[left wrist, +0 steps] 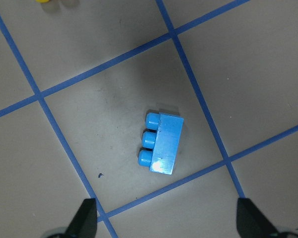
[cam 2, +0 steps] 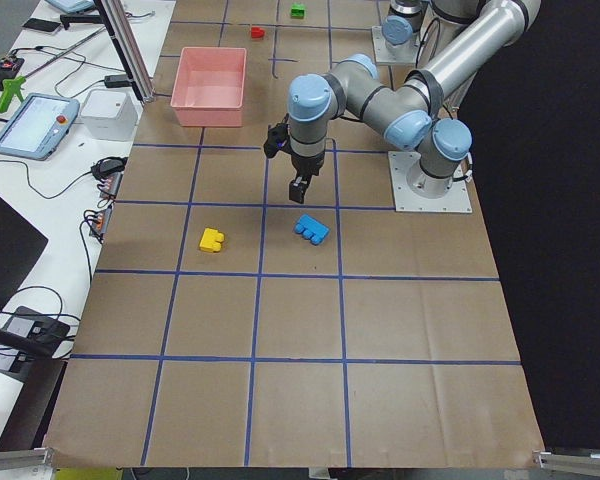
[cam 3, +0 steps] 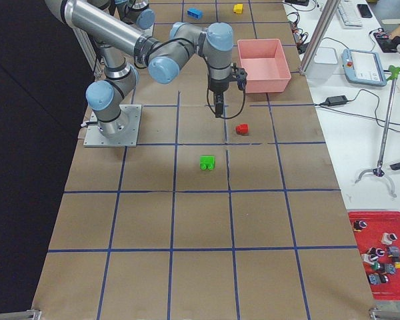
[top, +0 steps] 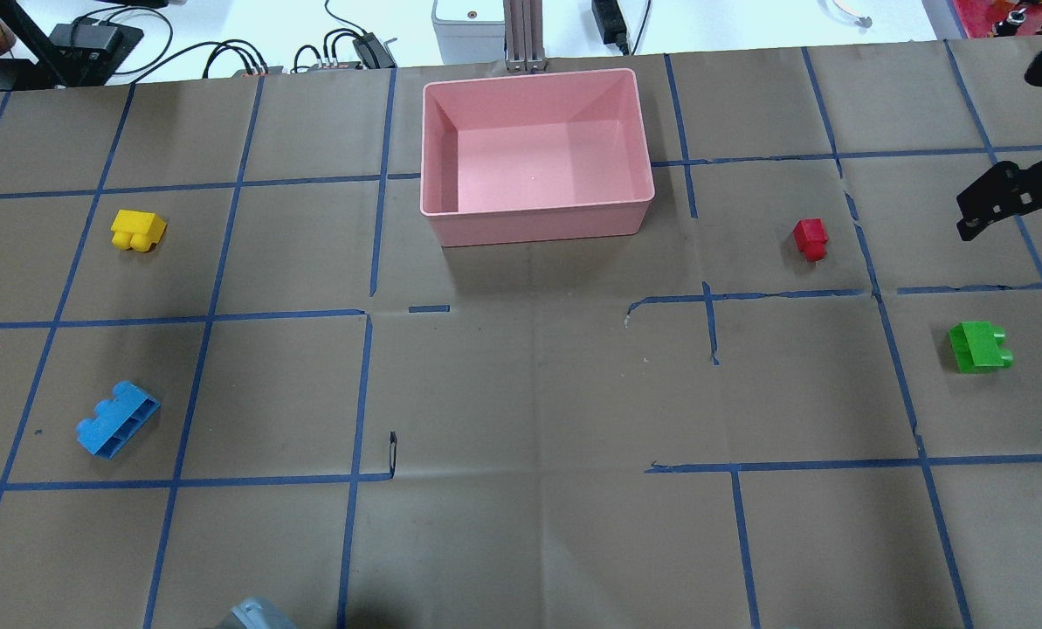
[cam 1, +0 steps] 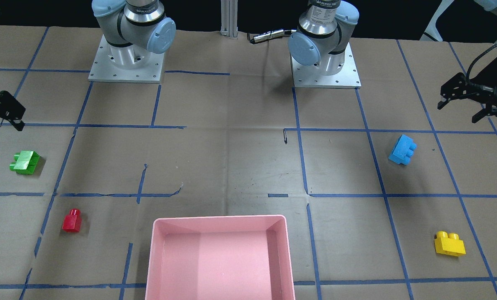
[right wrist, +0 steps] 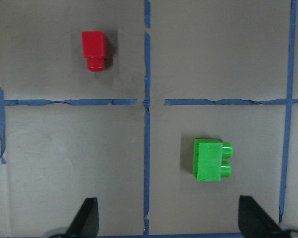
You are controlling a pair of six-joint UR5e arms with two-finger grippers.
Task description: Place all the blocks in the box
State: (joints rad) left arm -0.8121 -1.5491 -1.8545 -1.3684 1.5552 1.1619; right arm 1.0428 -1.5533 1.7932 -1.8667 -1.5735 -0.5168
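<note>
The pink box (top: 538,225) stands empty at the table's far middle; it also shows in the front view (cam 1: 219,217). The light-blue block (left wrist: 161,146) lies on its side below my open left gripper (left wrist: 169,220), which hovers above it (cam 1: 458,112). The yellow block (top: 137,231) lies further out on the left side. The green block (right wrist: 211,159) and the red block (right wrist: 94,48) lie on the right side under my open right gripper (right wrist: 169,220), which hovers between them (top: 1010,218). Both grippers are empty.
Blue tape lines grid the brown paper table cover. The two arm bases (cam 1: 125,62) (cam 1: 325,62) stand at the robot's edge. Cables and devices (top: 346,48) lie beyond the far edge behind the box. A post (top: 521,35) rises just behind the box.
</note>
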